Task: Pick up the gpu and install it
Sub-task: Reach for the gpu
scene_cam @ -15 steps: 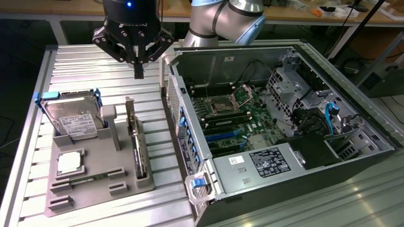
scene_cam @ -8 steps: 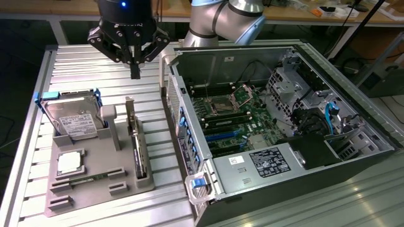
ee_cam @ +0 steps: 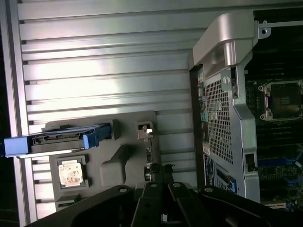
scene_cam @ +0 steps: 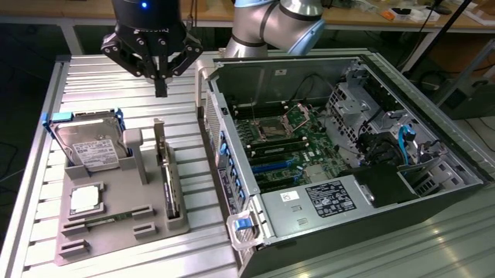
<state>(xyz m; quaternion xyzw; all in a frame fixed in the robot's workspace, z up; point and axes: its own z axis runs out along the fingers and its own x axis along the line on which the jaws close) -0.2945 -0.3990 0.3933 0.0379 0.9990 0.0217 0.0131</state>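
The gpu [scene_cam: 168,179] stands on its long edge in a slot of the grey holder [scene_cam: 116,243], its silver end bracket pointing up at the far end. My gripper [scene_cam: 161,90] hangs above the gpu, shut with nothing between its fingers. In the wrist view the gpu [ee_cam: 147,142] appears edge-on as a thin strip, with the shut gripper [ee_cam: 161,169] directly over its line. The open computer case [scene_cam: 348,162] lies at the exterior view's right, motherboard exposed.
The holder also carries a hard drive [scene_cam: 89,145] in a blue caddy, a processor [scene_cam: 85,198] and a narrow memory stick [scene_cam: 101,219]. The case's side wall [scene_cam: 224,168] rises close beside the holder. My arm's elbow [scene_cam: 275,26] is behind the case.
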